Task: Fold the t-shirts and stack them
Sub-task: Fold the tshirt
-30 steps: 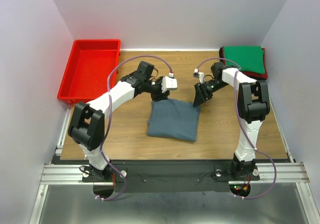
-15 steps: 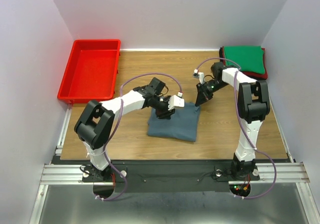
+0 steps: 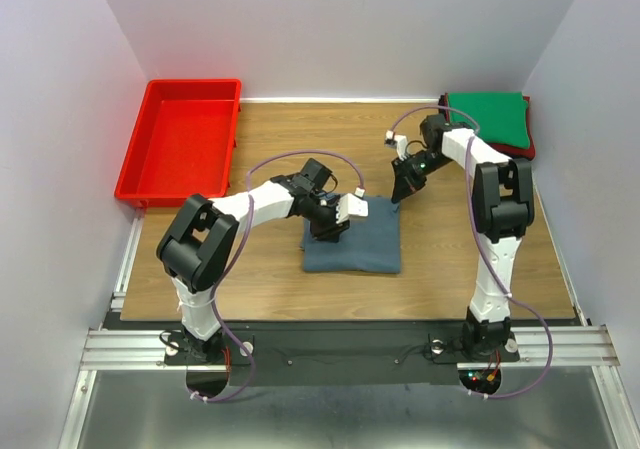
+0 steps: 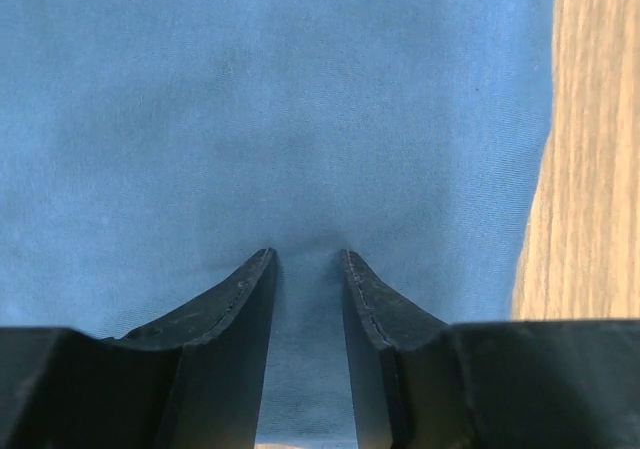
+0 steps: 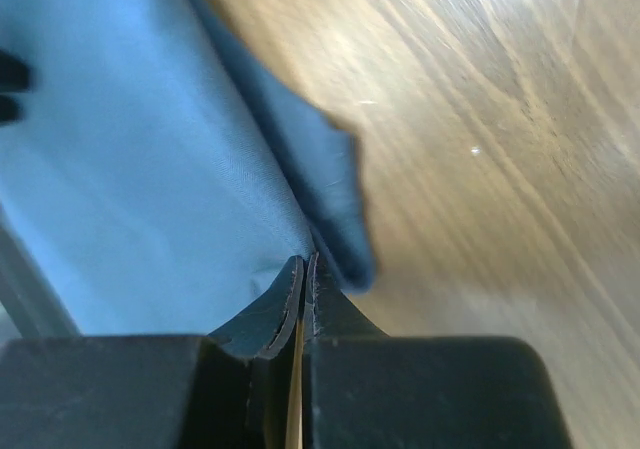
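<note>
Blue shirt is folded, flat on the table, both grippers on it. Left gripper is tips-down on the shirt's left half. Its jaws are narrow, not closed, with a slim gap; flat cloth shows between them and nothing is gripped. Right gripper is at the shirt's far right corner with jaws fully together. In the wrist view the cloth edge bunches up into the tips, so it looks pinched on that corner. Outward from the blue shirt: green shirt lies folded far right of it, on top of a red shirt of which only an edge shows. Tray sits far left of it, well apart.
</note>
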{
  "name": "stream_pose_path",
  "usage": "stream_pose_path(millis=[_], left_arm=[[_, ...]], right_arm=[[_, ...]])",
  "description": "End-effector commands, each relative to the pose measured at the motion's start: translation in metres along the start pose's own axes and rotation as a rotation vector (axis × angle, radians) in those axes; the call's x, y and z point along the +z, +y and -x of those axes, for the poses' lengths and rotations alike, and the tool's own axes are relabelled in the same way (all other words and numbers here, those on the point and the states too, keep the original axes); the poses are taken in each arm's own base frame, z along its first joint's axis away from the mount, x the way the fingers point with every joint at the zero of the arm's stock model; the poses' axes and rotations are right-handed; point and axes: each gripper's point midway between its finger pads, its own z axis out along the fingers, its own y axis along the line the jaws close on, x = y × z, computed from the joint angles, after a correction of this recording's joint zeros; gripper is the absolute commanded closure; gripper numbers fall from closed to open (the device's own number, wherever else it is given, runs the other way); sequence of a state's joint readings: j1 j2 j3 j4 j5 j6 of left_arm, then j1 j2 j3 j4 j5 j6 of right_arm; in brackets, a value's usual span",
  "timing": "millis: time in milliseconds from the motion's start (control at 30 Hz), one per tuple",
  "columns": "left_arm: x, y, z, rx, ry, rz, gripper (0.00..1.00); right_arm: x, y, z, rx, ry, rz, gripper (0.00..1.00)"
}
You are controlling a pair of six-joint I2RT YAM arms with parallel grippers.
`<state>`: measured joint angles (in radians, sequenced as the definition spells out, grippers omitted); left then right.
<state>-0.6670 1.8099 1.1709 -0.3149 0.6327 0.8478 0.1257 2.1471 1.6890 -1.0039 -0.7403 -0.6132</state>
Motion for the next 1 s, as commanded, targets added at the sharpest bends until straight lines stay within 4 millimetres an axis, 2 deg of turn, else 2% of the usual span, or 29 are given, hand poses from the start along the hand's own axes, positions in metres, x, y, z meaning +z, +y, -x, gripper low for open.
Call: stream_pose_path(millis=[0, 100, 133, 200, 233, 333, 500, 567, 833, 967], left_arm=[[-0.02, 0.01, 0.012, -0.068, -0.074, 0.011, 0.58], [-0.04, 0.026, 0.03, -0.141, -0.148, 0.062, 0.59], [-0.05, 0.037, 0.029, -0.182, -0.17, 0.092, 0.59], [-0.065, 0.055, 0.04, -0.271, -0.235, 0.139, 0.58], [-0.077, 0.07, 0.039, -0.308, -0.258, 0.178, 0.57], [-0.086, 0.096, 0.035, -0.409, -0.283, 0.234, 0.55], [-0.085, 0.119, 0.022, -0.507, -0.294, 0.266, 0.52], [-0.086, 0.124, 0.024, -0.519, -0.304, 0.267, 0.51], [-0.065, 0.126, 0.0, -0.605, -0.236, 0.231, 0.45], [-0.062, 0.134, -0.009, -0.621, -0.218, 0.274, 0.43]], right_arm=[[0.014, -0.022, -0.006, 0.005, 0.028, -0.032, 0.99], [0.013, -0.025, 0.005, 0.008, -0.001, -0.038, 0.99], [0.014, -0.025, 0.006, 0.013, -0.003, -0.038, 0.99], [0.013, -0.027, 0.008, 0.009, -0.004, -0.047, 0.99], [0.012, -0.027, 0.007, 0.009, -0.003, -0.049, 0.99], [0.013, -0.026, 0.006, 0.009, -0.002, -0.044, 0.99], [0.011, -0.022, 0.01, 0.004, -0.014, -0.039, 0.99], [0.008, -0.019, 0.014, -0.005, -0.027, -0.031, 0.99], [-0.012, 0.012, 0.041, -0.077, -0.131, 0.039, 0.96], [-0.016, 0.024, 0.042, -0.121, -0.148, 0.07, 0.94]])
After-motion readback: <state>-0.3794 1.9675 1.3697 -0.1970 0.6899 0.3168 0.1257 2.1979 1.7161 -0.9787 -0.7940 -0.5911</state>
